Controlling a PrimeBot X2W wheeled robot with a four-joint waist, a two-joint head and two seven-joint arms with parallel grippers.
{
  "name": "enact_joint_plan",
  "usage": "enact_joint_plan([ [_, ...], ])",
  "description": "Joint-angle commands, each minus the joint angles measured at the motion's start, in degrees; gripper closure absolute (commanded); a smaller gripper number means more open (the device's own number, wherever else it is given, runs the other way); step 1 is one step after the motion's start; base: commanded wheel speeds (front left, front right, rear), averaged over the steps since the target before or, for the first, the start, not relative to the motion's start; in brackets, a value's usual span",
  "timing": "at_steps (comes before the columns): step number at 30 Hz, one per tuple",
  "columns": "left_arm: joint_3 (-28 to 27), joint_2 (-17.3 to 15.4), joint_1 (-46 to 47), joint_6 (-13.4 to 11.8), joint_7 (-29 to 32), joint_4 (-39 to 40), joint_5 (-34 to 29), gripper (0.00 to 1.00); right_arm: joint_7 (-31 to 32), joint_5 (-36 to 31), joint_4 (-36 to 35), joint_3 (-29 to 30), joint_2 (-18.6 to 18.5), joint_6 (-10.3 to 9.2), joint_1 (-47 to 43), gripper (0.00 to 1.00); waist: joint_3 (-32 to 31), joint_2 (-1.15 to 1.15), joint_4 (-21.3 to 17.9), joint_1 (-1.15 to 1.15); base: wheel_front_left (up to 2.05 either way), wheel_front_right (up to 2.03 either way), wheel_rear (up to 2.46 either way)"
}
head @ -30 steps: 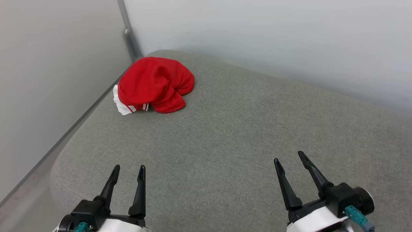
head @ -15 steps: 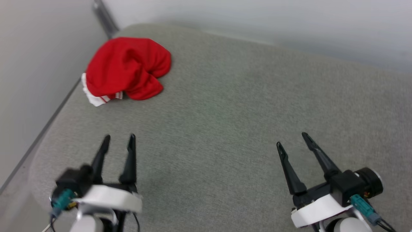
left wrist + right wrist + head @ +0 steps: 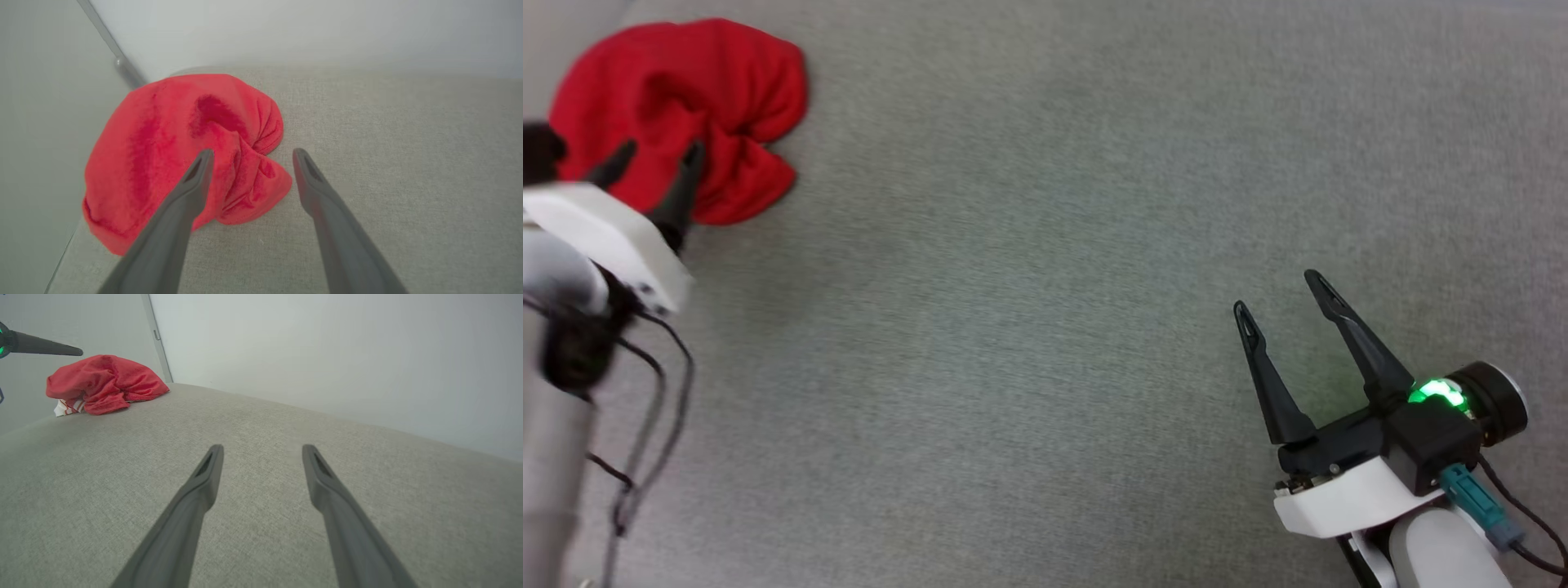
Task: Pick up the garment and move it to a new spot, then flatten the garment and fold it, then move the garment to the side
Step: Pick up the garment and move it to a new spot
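The left pincer (image 3: pixel 253 152) is hovering with fingers spread wide and nothing between them. The garment (image 3: pixel 163 143), a crumpled red heap, is lying just beneath and ahead of its tips, with most of the heap off to one side. The right pincer (image 3: pixel 1275 291) is hanging equally wide and empty, well apart from the heap. One risk (my guess): closing off-centre could mean pinching a single loose fold, or snagging the grey table top below. No lettering is showing on the bunched cloth.

one garment (image 3: pixel 727 73), one grey table top, two grippers: left gripper (image 3: pixel 662 147), right gripper (image 3: pixel 1276 291).
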State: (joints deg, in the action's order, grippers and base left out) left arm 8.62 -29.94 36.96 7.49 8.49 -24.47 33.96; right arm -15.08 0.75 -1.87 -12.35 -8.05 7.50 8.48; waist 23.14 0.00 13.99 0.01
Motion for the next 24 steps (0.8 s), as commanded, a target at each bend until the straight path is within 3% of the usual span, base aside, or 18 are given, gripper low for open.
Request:
enact_joint_plan([
  [1,0.96,-1.87,2.49,-0.08,3.63,-1.09,1.86,0.00,-0.13,-0.41,-0.57,-0.25,-0.26,-0.02,1.14,0.00,3.56,0.00,-2.88,-0.01,0.00,0.00,0.00],
  [4,4.56,-6.93,6.38,-0.08,11.70,-2.56,4.67,0.00,-0.14,-0.49,-1.09,-0.72,-0.42,-0.02,1.71,0.00,5.53,0.00,-4.20,-0.01,0.00,0.00,0.00],
  [10,9.25,-11.94,11.61,-0.08,24.03,-4.82,12.38,0.00,-0.14,-0.77,-1.72,-0.84,-0.32,-0.02,2.65,0.00,8.97,0.00,-6.42,-0.01,0.00,0.00,0.00],
  [16,11.96,-13.34,13.98,-0.08,29.28,-8.95,15.00,0.00,-0.14,-1.00,-2.20,-1.07,-0.66,-0.03,3.44,0.00,11.30,0.00,-7.52,-0.01,0.00,0.00,0.00],
  [22,14.55,-10.82,14.13,-0.06,33.45,-12.71,18.74,0.00,-0.12,-1.16,-2.10,-0.57,-1.07,-0.03,3.87,0.00,12.29,0.00,-7.62,-0.01,0.00,0.00,0.00],
  [23,14.65,-10.50,13.85,0.01,33.99,-13.22,19.68,1.00,-0.12,-1.19,-2.01,-0.51,-1.06,-0.03,3.92,0.00,12.29,0.00,-7.57,-0.01,0.00,0.00,0.00],
  [24,14.79,-10.25,13.74,0.02,34.27,-13.43,20.38,1.00,-0.12,-1.29,-1.86,-0.46,-1.06,-0.03,4.00,0.00,12.23,0.00,-7.53,-0.01,0.00,0.00,0.00],
])
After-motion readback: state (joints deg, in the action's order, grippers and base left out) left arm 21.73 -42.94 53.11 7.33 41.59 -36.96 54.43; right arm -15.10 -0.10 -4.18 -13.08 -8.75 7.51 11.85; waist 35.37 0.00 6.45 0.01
